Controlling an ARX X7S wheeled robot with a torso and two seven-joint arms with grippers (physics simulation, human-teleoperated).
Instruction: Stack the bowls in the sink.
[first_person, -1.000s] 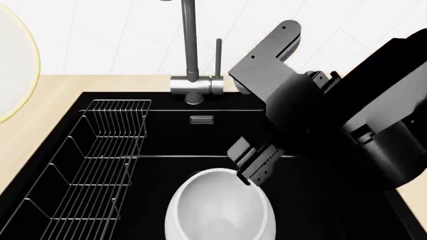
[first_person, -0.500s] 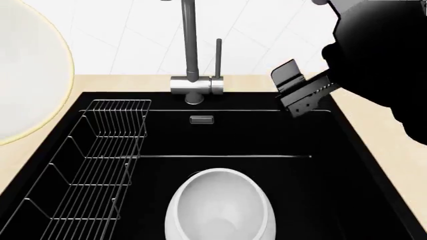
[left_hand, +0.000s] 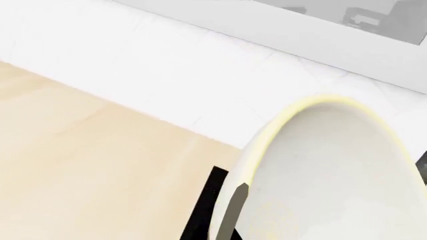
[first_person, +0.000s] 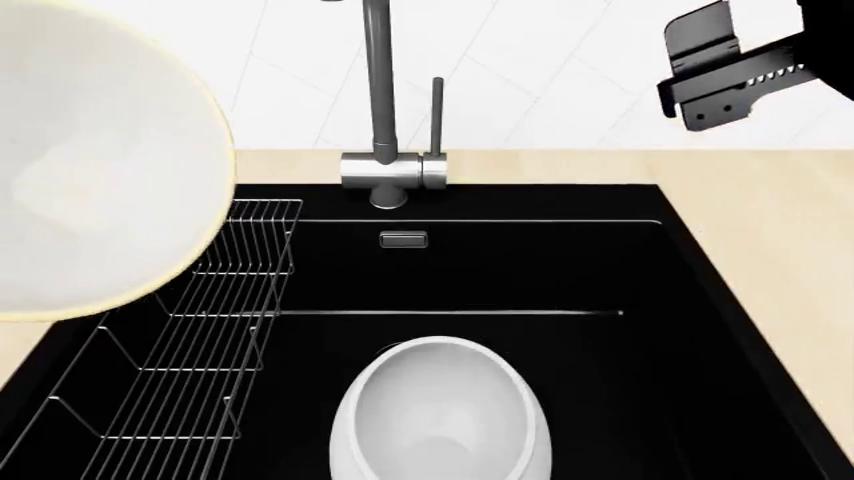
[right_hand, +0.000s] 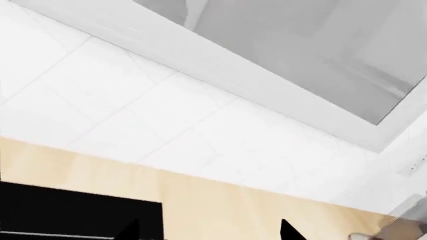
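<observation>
Deep plain white bowl (first_person: 441, 415) sits in matte black sink (first_person: 694, 330). Wide cream yellow-rimmed bowl (first_person: 94, 170) aloft, left gripper pinching its rim; stacking remains. Right gripper (first_person: 714, 70): spread unclear.

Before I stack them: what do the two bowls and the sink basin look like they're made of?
Deep white bowl: probably glazed ceramic, glossy with soft highlights. Wider cream bowl with yellowish rim: likely the same, smooth and shiny. Black rectangular sink: matte, no reflections, perhaps composite stone; as a render, this stays uncertain.

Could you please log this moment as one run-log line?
left pincer: carrying cream bowl above wire rack | right pincer: empty, raised | white bowl: in sink
</observation>
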